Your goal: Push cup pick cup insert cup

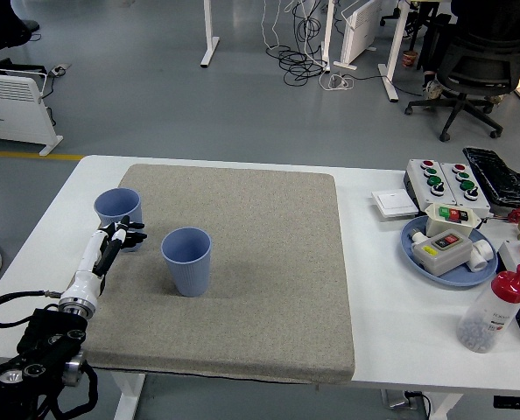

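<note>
Left hand (120, 236): at the near side of the left cup (118, 210), fingers loosely spread against its wall, nothing gripped.
Left cup: upright at the mat's (269, 262) left edge.
Second cup (186, 260): upright, just right, apart.
Counter (391, 289): white.

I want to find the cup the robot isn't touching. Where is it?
In the head view, that blue cup stands upright on the grey mat, left of its middle, just right of the left hand and the other blue cup.
</note>
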Robot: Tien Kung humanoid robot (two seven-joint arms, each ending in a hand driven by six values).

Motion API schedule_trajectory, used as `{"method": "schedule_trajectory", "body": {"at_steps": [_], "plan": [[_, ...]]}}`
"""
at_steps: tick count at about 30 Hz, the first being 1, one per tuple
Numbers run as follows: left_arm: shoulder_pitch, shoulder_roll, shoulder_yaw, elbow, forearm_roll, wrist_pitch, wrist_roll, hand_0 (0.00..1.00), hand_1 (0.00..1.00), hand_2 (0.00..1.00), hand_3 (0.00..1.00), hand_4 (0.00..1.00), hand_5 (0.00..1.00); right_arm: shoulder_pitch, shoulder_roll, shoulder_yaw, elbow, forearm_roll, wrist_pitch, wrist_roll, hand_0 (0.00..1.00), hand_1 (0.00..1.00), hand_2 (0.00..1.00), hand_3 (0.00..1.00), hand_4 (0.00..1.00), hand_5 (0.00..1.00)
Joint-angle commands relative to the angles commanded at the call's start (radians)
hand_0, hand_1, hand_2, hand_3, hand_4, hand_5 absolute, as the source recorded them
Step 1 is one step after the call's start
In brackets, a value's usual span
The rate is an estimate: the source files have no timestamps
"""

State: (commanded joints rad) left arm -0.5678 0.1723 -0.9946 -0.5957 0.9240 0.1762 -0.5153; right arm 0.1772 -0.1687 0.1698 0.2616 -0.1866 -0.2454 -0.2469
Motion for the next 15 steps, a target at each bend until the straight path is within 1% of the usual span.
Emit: {"method": "schedule_trajectory", "body": {"at_steps": [2,4,5,6,8,11,12,13,15], "plan": [[0.01,0.003,-0.012,-0.016,0.026,0.014,-0.005,0.658,0.602,0.542,0.587,0.569,0.998,-0.001,0.0,-0.003,0.0,0.004,0.0,0.002,0.689,0.619,0.634,0.544,0.092,0.484],[0.042,0.013,-0.044,-0.066,0.079,0.041,-0.004,0.658,0.602,0.542,0.587,0.569,0.998,-0.002,-0.001,-0.008,0.0,0.012,0.0,0.005,0.689,0.619,0.634,0.544,0.092,0.484],[0.054,0.017,-0.058,-0.089,0.101,0.048,-0.002,0.551,0.557,0.514,0.562,0.566,0.998,-0.003,-0.001,-0.01,0.0,0.015,0.0,0.006,0.689,0.619,0.634,0.544,0.093,0.485],[0.059,0.018,-0.063,-0.099,0.11,0.05,-0.001,0.551,0.557,0.514,0.562,0.566,0.998,-0.003,-0.001,-0.011,0.0,0.016,0.0,0.006,0.689,0.619,0.634,0.544,0.093,0.485],[0.088,0.027,-0.097,-0.149,0.141,0.062,0.008,0.551,0.557,0.514,0.562,0.566,0.998,-0.004,-0.001,-0.013,0.0,0.018,0.0,0.007,0.689,0.619,0.634,0.544,0.093,0.485],[0.116,0.036,-0.135,-0.207,0.164,0.072,0.016,0.537,0.559,0.515,0.565,0.566,0.998,-0.004,-0.001,-0.016,0.0,0.023,0.0,0.009,0.69,0.62,0.634,0.544,0.092,0.484],[0.13,0.043,-0.151,-0.235,0.175,0.078,0.019,0.537,0.559,0.515,0.565,0.566,0.998,-0.004,-0.001,-0.017,0.0,0.025,0.0,0.01,0.69,0.62,0.634,0.544,0.092,0.484],[0.134,0.045,-0.157,-0.25,0.178,0.08,0.02,0.537,0.559,0.515,0.565,0.566,0.998,-0.004,-0.002,-0.018,-0.001,0.025,0.0,0.01,0.69,0.62,0.634,0.544,0.092,0.484],[0.156,0.059,-0.178,-0.306,0.194,0.088,0.024,0.537,0.559,0.515,0.565,0.566,0.998,-0.004,-0.002,-0.018,-0.001,0.026,0.0,0.01,0.69,0.62,0.634,0.544,0.092,0.484]]}}
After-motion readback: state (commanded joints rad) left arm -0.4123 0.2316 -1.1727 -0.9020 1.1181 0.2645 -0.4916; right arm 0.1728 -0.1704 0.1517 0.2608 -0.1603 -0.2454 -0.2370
